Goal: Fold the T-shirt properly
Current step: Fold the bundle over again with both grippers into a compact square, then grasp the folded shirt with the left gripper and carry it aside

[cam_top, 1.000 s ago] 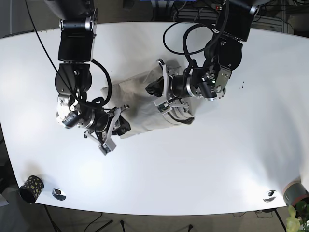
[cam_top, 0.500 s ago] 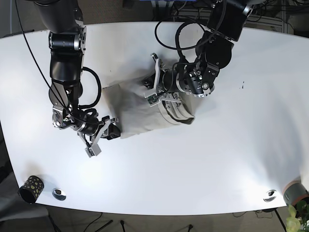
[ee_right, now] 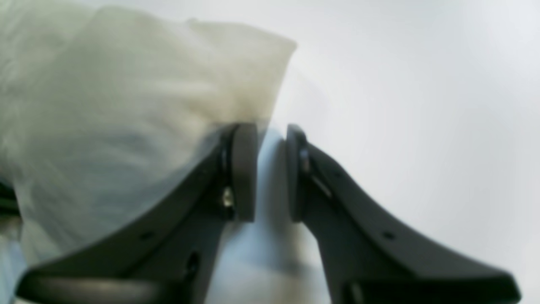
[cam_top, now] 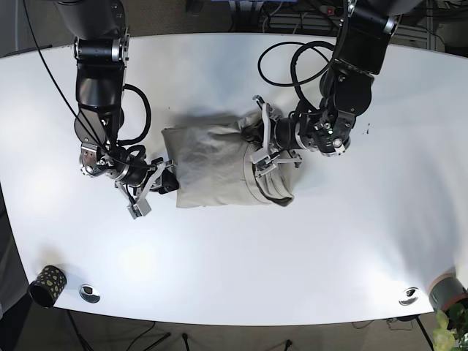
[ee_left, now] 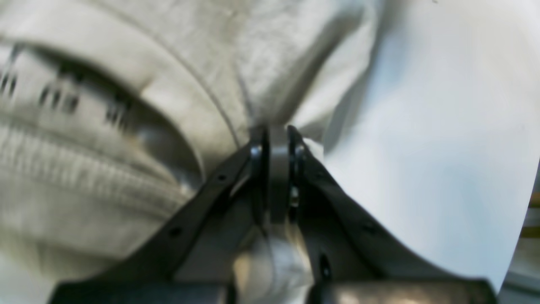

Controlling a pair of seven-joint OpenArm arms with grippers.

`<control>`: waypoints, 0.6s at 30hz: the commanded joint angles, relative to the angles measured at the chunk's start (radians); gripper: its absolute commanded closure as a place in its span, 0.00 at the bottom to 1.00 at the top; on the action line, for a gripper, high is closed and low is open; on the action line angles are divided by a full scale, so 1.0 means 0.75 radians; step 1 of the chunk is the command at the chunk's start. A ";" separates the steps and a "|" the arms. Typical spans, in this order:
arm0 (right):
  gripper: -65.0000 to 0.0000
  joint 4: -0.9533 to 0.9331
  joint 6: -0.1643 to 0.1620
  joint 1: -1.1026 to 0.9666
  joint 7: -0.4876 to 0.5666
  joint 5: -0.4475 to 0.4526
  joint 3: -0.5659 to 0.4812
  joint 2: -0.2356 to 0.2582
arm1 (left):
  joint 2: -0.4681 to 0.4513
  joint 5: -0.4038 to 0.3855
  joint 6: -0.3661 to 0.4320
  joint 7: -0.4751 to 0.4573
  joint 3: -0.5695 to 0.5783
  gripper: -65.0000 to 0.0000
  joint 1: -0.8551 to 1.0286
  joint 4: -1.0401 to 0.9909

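T-shirt [cam_top: 212,167] is seen mid-table [cam_top: 307,263], bunched into a rough rectangular wad, cream/beige, wrinkled; ribbed collar and a printed label are visible in the left wrist view, blurred. Left gripper [ee_left: 276,139] is clamped on a pinch of T-shirt fabric at the wad's right side in the base view, cloth squeezed between the pads. Right gripper [ee_right: 270,169] is positioned at the wad's left edge, jaws slightly parted with a bare gap between them, nothing pinched; one finger [ee_right: 242,169] overlaps the fabric edge.
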 commanded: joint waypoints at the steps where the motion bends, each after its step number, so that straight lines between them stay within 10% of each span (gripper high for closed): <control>1: 0.81 0.127 0.013 -0.028 -0.014 0.004 0.002 0.009 | -0.050 0.048 0.013 0.043 -0.021 1.00 -0.020 0.017; 18: 0.81 0.352 0.013 0.041 -0.172 -0.015 0.000 -0.049 | -0.151 0.046 0.013 0.139 -0.322 1.00 0.005 0.278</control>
